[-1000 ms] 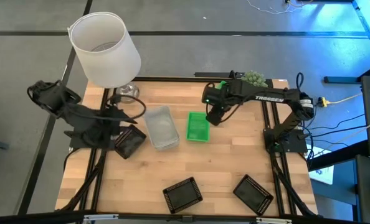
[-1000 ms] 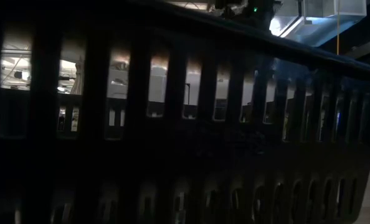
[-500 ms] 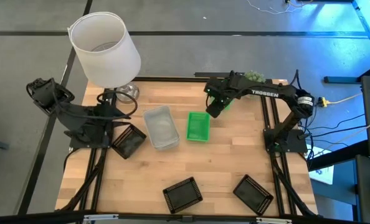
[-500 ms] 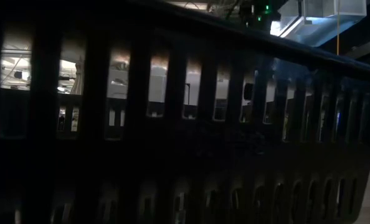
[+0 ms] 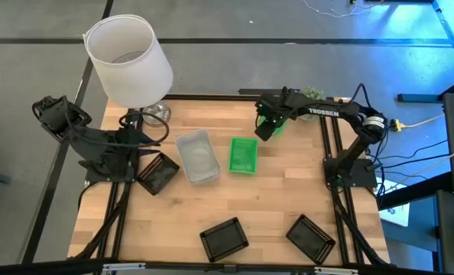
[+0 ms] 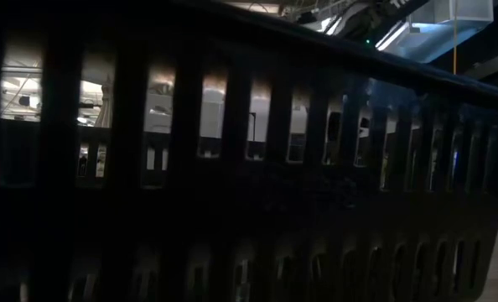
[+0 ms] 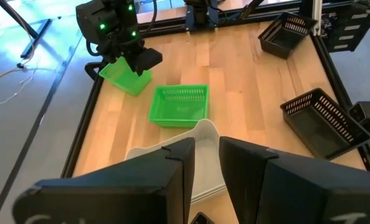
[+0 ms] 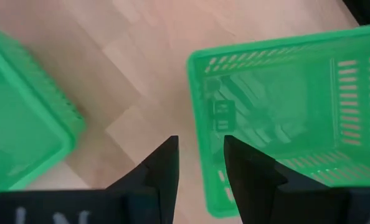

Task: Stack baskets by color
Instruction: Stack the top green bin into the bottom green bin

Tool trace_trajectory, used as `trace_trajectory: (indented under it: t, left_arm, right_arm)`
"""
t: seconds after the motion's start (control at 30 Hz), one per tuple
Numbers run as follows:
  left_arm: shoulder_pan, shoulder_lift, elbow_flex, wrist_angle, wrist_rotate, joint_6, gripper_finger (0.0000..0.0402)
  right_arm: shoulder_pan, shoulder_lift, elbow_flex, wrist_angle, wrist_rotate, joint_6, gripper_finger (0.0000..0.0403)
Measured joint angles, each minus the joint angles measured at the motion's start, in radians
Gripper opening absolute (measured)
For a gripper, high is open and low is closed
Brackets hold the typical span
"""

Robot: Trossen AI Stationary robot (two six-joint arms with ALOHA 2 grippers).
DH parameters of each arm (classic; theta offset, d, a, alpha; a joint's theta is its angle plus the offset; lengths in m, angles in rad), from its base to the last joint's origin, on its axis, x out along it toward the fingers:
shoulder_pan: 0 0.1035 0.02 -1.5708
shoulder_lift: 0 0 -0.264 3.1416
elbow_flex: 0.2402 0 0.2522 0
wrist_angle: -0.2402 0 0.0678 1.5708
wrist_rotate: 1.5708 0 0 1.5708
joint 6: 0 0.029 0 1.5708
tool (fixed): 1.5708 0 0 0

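High view: a green basket [image 5: 243, 155] is seen lying flat mid-surface, opening up, long axis running toward the far edge, just beside a grey-white basket [image 5: 197, 156]. Bare wood is left between them and three black baskets [image 5: 224, 237] nearer the edges. The right end effector [image 5: 267, 127] hovers near the far edge, fingers slightly parted, empty; the left end effector [image 7: 203, 163], narrowly parted, also holds nothing.

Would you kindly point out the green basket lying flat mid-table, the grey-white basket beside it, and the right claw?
green basket [image 5: 243, 155], high view, on its mesh floor.
grey-white basket [image 5: 197, 156], high view, on its translucent floor.
right claw [image 5: 267, 129], high view, midway between its fingertips.
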Motion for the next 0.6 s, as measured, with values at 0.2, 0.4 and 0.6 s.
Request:
trace_trajectory:
  t: [0.2, 0.4, 0.6]
  left_arm:
    - [0.000, 0.000, 0.000, -0.012, -0.004, 0.000, 0.0066]
    - [0.000, 0.001, 0.000, -0.012, -0.005, 0.000, 0.0066]
    - [0.000, 0.001, 0.000, -0.012, -0.005, 0.001, 0.0066]
  right_arm:
    - [-0.017, 0.000, -0.046, 0.030, 0.001, -0.007, 0.0127]
    - [-0.024, 0.000, -0.083, 0.048, 0.003, -0.031, 0.0127]
    - [-0.024, 0.000, -0.124, 0.080, 0.003, -0.053, 0.0127]
